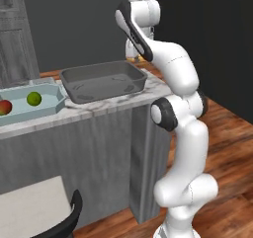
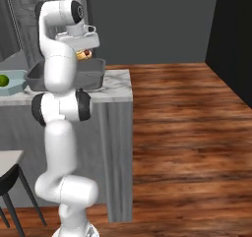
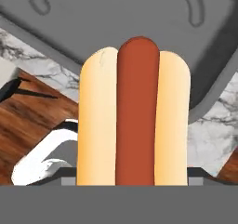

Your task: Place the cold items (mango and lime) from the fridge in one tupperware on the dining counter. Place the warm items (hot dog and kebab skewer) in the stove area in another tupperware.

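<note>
Filling the hand view, the hot dog (image 3: 135, 116) stands lengthwise between the tool's jaws, red sausage between two pale bun halves, clamped at its sides. From the right base view the tool (image 2: 83, 51) holds it above the dark grey tray (image 2: 93, 74), near the tray's near right corner. That tray sits at the right end of the counter (image 1: 99, 108). Left of it, the pale blue-green tray (image 1: 49, 106) holds the lime (image 1: 33, 99) and the mango (image 1: 5, 107).
</note>
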Controlling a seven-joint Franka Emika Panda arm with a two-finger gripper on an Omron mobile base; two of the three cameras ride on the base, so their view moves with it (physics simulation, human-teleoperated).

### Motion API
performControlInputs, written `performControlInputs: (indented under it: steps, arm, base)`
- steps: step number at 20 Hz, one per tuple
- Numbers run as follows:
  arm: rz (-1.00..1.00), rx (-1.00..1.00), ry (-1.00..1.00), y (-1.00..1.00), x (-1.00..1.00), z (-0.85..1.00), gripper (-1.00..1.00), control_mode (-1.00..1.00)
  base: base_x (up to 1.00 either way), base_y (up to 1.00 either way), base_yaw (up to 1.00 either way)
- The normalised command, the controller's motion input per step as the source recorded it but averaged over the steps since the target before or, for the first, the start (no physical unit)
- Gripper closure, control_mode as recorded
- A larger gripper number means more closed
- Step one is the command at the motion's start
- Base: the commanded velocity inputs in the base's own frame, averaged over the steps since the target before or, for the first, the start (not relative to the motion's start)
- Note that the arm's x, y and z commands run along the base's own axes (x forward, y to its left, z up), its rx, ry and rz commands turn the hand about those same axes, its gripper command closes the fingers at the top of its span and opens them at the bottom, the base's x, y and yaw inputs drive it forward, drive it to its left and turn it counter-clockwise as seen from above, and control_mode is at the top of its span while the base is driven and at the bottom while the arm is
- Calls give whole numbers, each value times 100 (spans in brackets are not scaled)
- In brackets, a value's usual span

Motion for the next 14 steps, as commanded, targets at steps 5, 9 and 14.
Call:
performControlInputs:
  steps: [5,9,14]
  arm:
    - [73,21,-2,5,99,-8,100,-100]
    - [56,22,0,40,100,-19,100,-100]
    - [21,12,15,51,89,-18,100,-100]
  base:
    - [0,0,0]
    - [0,0,0]
    - [0,0,0]
